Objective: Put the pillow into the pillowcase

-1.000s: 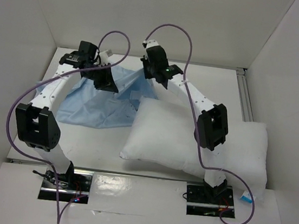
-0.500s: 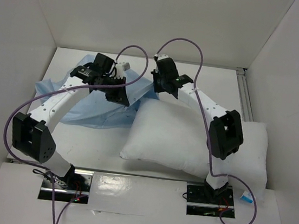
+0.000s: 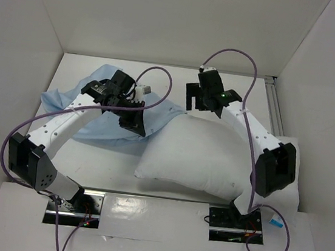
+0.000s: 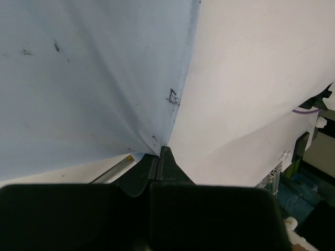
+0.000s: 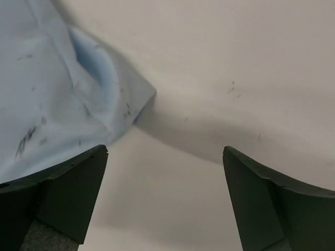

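One pillow [image 3: 200,154], one pillowcase [image 3: 96,130] and two hands share the counter [image 3: 245,86]. The pillowcase lies crumpled just left of the pillow, its edge touching the pillow's far left corner. The left wrist view alone shows the left hand [image 4: 159,154] clamped shut on a blue fold, right beside the pillow. The right hand [image 5: 165,150] hovers over the pillow's far edge, spread wide and empty. Bare counter lies beyond the pillow's far edge, and its right end sits near the side wall.
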You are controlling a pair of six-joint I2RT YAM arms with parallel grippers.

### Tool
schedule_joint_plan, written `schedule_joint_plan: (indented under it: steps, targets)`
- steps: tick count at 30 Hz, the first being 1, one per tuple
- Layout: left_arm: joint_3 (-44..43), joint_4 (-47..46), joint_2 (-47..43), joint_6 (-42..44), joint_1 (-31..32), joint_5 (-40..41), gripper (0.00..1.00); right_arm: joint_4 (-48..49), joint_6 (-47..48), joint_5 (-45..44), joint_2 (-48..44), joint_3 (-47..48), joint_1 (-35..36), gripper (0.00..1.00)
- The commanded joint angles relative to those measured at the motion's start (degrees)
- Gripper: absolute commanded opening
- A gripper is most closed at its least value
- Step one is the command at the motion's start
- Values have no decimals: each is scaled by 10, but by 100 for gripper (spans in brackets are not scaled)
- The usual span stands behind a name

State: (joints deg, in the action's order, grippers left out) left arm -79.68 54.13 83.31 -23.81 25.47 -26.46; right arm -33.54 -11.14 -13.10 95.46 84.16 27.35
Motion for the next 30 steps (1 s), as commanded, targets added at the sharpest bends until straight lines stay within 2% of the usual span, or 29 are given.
schedule_joint_plan:
  steps: [1, 3, 6, 7, 9, 13, 16, 18, 19, 22, 23, 24, 25, 30]
  targets:
    - [-16, 27, -18, -6, 4, -11, 0, -53, -5, -6, -115, -22, 33, 100]
    - [-22, 27, -18, -11, 4, -6, 0, -78, -6, 11, -132, -22, 45, 100]
    - [-22, 16, -18, -17, 9, -6, 0, -112, -6, 17, -150, -22, 98, 100]
    - [-22, 16, -13, -17, 9, -15, 0, -126, -6, 17, -156, -22, 136, 100]
    - [-22, 16, -13, -17, 9, -15, 0, -140, -6, -7, -157, -22, 171, 100]
    - [-22, 10, -13, -28, 14, -9, 0, -165, -25, -39, -108, -22, 247, 100]
    - [-22, 10, -13, -28, 14, 9, 0, -171, -52, -68, -84, -35, 262, 100]
    - [-17, 10, -18, -28, 14, 18, 0, -171, -61, -81, -71, -43, 262, 95]
    - [-17, 10, -18, -33, 14, 18, 0, -171, -61, -81, -71, -49, 262, 90]
    - [-17, 10, -18, -33, 14, 24, 0, -143, -66, -81, -71, -72, 262, 64]
    - [-17, 10, -18, -33, 14, 24, 0, -137, -66, -67, -71, -73, 262, 49]
    - [-22, 10, -18, -33, 14, 24, 0, -131, -66, -67, -71, -79, 256, 13]
    - [-22, 10, -18, -33, 14, 24, 0, -131, -71, -81, -77, -79, 256, 0]
    - [-28, 15, -18, -33, 14, 24, 0, -96, -55, -93, -140, -65, 224, 0]
